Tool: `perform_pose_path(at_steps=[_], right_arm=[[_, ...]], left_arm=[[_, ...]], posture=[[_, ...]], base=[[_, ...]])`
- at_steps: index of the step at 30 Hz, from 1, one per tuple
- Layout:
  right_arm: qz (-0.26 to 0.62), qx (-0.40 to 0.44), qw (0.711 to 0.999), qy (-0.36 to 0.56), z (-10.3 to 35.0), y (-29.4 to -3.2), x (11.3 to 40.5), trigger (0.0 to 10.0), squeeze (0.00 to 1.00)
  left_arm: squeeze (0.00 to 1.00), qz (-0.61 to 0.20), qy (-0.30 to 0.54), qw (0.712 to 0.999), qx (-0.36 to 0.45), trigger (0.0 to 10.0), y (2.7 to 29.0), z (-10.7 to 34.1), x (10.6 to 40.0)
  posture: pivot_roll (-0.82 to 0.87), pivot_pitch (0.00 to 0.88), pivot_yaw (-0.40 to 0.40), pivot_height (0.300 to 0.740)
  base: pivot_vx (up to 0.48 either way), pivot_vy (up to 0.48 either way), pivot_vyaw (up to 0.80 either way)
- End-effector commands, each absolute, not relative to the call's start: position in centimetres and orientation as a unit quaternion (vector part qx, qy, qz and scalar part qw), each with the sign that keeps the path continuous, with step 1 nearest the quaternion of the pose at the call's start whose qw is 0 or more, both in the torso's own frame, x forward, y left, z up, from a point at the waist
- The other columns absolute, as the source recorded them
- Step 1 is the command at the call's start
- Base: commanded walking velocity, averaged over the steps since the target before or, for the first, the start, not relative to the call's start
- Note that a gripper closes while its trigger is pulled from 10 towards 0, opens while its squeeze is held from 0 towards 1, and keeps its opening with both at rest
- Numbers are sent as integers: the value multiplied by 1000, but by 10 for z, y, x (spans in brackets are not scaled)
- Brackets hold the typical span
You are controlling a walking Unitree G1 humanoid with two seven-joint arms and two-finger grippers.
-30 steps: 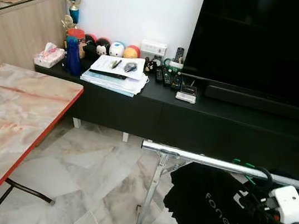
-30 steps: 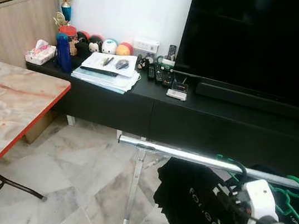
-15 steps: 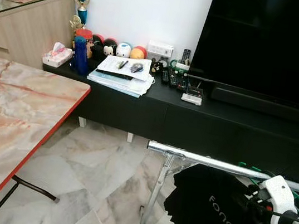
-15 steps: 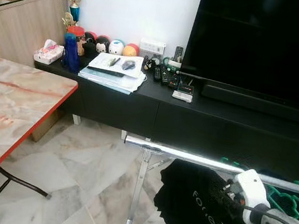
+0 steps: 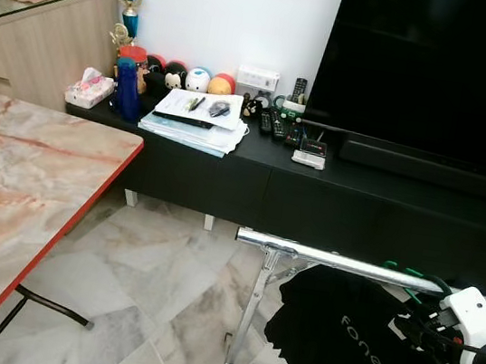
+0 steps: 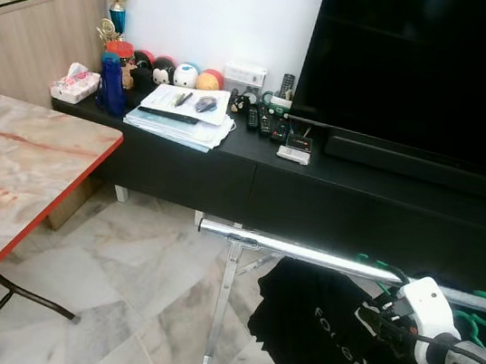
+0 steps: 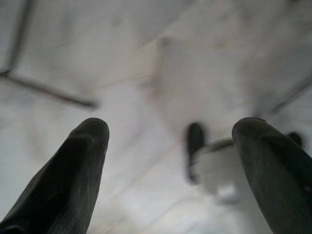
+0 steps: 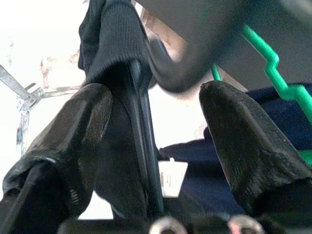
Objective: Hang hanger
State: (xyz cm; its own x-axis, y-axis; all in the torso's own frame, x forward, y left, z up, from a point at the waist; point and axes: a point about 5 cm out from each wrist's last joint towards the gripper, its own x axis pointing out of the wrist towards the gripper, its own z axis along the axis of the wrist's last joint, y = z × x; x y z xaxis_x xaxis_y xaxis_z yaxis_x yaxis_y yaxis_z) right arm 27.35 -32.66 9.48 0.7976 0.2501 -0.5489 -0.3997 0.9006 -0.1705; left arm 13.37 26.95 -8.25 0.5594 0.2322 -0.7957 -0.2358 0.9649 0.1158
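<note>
Room: marble-tile floor (image 5: 145, 286), black TV console (image 5: 332, 195), marble bench (image 5: 12, 193) on the left.
Eye views: silver rail (image 5: 332, 261) carries black hanger (image 6: 391, 276) with black shirt (image 5: 356, 345) (green hangers (image 6: 479, 314) beside); right gripper (image 6: 378, 317) just below the rail.
Right wrist: jaws spread, hanger neck (image 8: 141, 122) between.
Left wrist: left gripper (image 7: 170, 141) jaws spread over blurred floor.

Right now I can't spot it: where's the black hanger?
The black hanger hooks over the silver rail on the robot's right, beside a green hanger, with the right pincer open around its neck.
</note>
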Motion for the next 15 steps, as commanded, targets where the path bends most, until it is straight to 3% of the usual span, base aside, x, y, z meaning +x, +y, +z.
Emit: perform_pose_path(at_steps=[1,9,10,11,13,14,15], right_arm=[[170,-143,938,267,97,-330,273,10000,0],[181,-145,932,278,91,-327,273,10000,0],[184,-143,931,281,87,-325,273,4980,0],[185,-143,931,282,85,-323,273,745,0],[185,-144,930,283,84,-322,273,745,0],[186,-143,929,285,81,-321,273,0,0],[186,-143,929,285,81,-321,273,0,0]], left_arm=[[0,134,456,880,-16,10000,272,-85,124],[0,123,455,882,-20,10000,250,-89,131],[0,117,455,883,-22,10000,239,-91,137],[0,114,454,883,-24,10000,234,-91,140],[0,112,454,883,-25,10000,231,-91,141],[0,110,454,884,-27,10000,227,-91,145],[0,110,454,884,-27,10000,227,-91,145]], posture=[[-8,30,-36,740],[-3,28,-38,740],[0,27,-39,740],[1,28,-39,740],[1,28,-39,740],[4,26,-41,740],[4,26,-41,740]], base=[[0,0,0],[0,0,0],[0,0,0],[0,0,0],[0,0,0],[0,0,0],[0,0,0]])
